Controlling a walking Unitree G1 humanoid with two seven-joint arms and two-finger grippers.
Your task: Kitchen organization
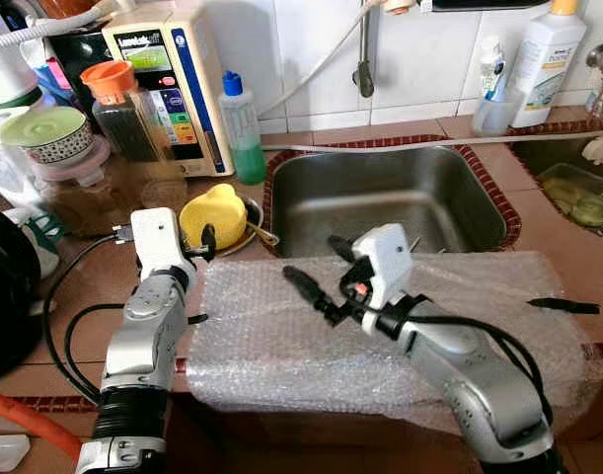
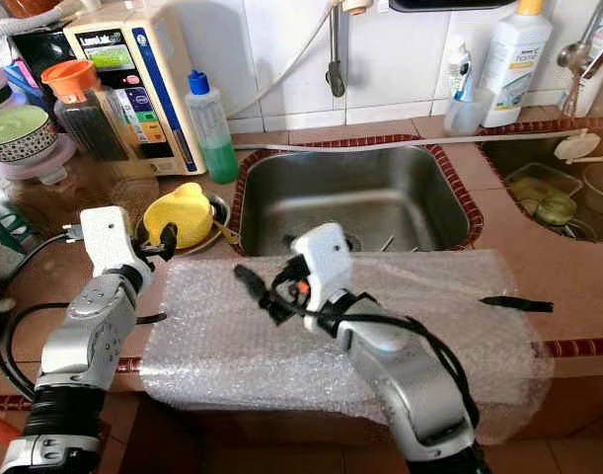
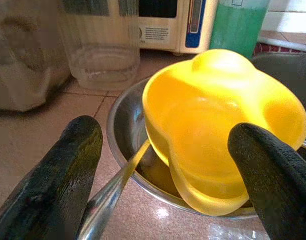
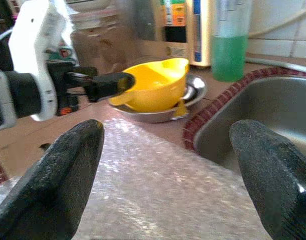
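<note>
- Left eye view: the left gripper (image 1: 204,240) reaches over the brown counter (image 1: 84,286) to the yellow bowl (image 1: 214,211), which sits tilted in a steel dish (image 1: 250,229) just left of the sink (image 1: 380,197). Its black fingers lie at the bowl's near edge; how far they are spread cannot be read from here.
- Left eye view: the right gripper (image 1: 319,273) hovers above a sheet of bubble wrap (image 1: 281,341) spread over the counter's front edge, fingers parted wide and holding nothing. A green soap bottle (image 1: 242,128) and a cream appliance (image 1: 173,84) stand behind the bowl.
- Right eye view: the same layout shows; the left gripper's tips meet the yellow bowl's side, and the right gripper hangs over the wrap near the sink's front rim.
- Left wrist view: the two fingers (image 3: 57,180) stand wide apart on either side of the yellow bowl's near rim. One finger appears just at the rim; firm contact cannot be told. A spoon handle (image 3: 112,190) slants out of the steel dish between the fingers.
- Right wrist view: the right gripper's fingers (image 4: 57,180) are spread wide over the bubble wrap, gripping nothing. Ahead, the left gripper's black finger lies against the yellow bowl's rim.
</note>
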